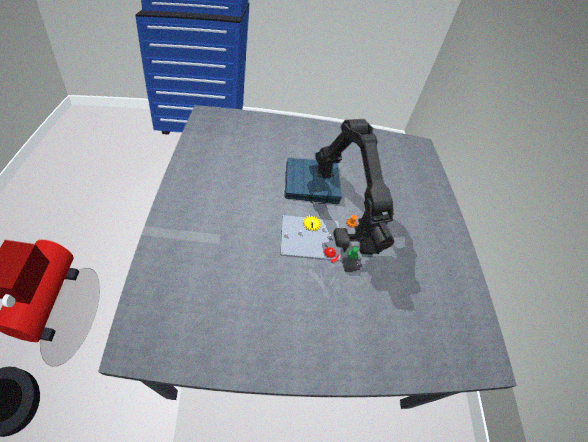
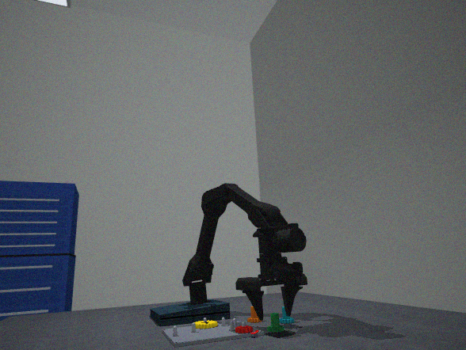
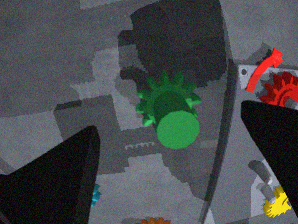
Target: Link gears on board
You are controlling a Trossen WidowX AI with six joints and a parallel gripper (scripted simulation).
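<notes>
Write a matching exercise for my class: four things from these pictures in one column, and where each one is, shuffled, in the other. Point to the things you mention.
Things
1. Yellow gear (image 1: 312, 223) (image 2: 206, 325) (image 3: 276, 204)
2. Green gear (image 1: 353, 253) (image 2: 275, 324) (image 3: 169, 100)
3. Red cylinder (image 1: 44, 292)
4. Blue drawer cabinet (image 1: 195, 70) (image 2: 36, 249)

Places
A. Over the floor, beside the table
B. On the grey board
C. Against the wall, behind the table
D. On the table, between the spread gripper (image 1: 347, 254) (image 2: 275, 317) fingers in the wrist view

Pairs: 1-B, 2-D, 3-A, 4-C
</notes>
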